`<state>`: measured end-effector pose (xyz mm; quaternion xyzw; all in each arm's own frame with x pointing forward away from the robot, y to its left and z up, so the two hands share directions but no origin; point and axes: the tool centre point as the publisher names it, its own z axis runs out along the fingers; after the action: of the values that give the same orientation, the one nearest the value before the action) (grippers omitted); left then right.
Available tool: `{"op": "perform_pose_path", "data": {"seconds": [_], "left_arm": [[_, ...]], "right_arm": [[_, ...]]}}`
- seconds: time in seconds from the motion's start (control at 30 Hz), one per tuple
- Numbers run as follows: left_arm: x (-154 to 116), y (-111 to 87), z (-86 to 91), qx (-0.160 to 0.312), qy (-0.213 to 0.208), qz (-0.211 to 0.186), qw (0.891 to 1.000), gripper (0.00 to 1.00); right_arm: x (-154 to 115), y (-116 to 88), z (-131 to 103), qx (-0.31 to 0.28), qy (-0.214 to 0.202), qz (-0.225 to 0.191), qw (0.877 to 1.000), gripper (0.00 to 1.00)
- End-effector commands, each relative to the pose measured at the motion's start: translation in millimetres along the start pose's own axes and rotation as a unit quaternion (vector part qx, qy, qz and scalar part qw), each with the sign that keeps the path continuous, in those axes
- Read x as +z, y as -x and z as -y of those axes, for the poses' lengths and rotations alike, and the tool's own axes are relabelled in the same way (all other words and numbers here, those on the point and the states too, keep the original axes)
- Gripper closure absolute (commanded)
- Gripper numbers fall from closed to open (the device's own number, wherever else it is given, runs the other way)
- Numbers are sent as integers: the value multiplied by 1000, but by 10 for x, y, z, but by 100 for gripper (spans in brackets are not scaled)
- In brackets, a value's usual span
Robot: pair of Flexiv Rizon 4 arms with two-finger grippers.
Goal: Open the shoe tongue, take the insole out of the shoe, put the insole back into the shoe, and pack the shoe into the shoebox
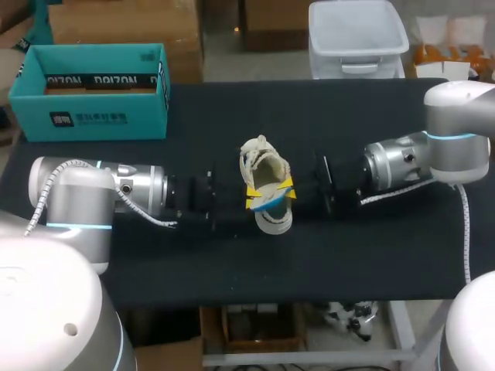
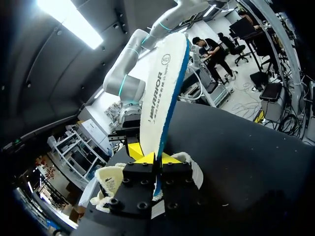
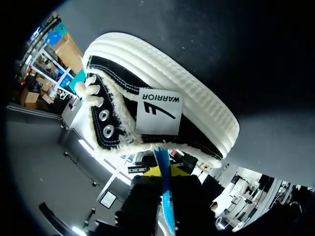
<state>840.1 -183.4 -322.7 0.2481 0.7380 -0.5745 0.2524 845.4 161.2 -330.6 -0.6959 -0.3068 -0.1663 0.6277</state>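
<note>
Insole [image 2: 160,93], white with a blue edge, stands on edge in your left gripper [image 2: 151,158]. The gripper's yellow tips are closed almost together and pinch the insole's lower end from both sides. Just beneath them sits the fleece-lined shoe [image 1: 267,174], its mouth open, at the middle of the black table [image 1: 387,247].

Your right gripper [image 1: 288,185] meets the shoe from the opposite side. It seems to have hold of something.

This looks like the insole step: most of the insole is out, with only its lower end near the shoe's mouth. Whether you lift it clear or feed it back, the next move calls for keeping the insole in line with the mouth while the shoe is steadied.

Bare tabletop surrounds the shoe, and the table's edges are well apart from it. The teal shoebox [image 1: 93,116] sits open at the far left corner, with bare table between it and the shoe.
</note>
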Motion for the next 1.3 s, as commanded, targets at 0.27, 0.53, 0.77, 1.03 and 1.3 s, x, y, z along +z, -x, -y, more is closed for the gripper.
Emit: {"op": "perform_pose_path", "data": {"seconds": [0.27,0.53,0.77,1.03,1.3], "left_arm": [[77,53,-145,6,29,-1,1000,100],[105,47,-255,-3,42,-6,999,100],[121,56,-268,-4,45,-8,999,100],[99,62,-246,-4,42,-5,999,100],[80,60,-257,-8,44,-2,999,100]], "right_arm": [[44,-51,-155,-4,-7,15,1000,100],[60,-81,-245,-1,-11,27,1000,100],[68,-77,-213,2,-6,31,1000,100],[23,10,14,13,16,31,999,64],[-18,55,153,14,32,26,999,99]]}}
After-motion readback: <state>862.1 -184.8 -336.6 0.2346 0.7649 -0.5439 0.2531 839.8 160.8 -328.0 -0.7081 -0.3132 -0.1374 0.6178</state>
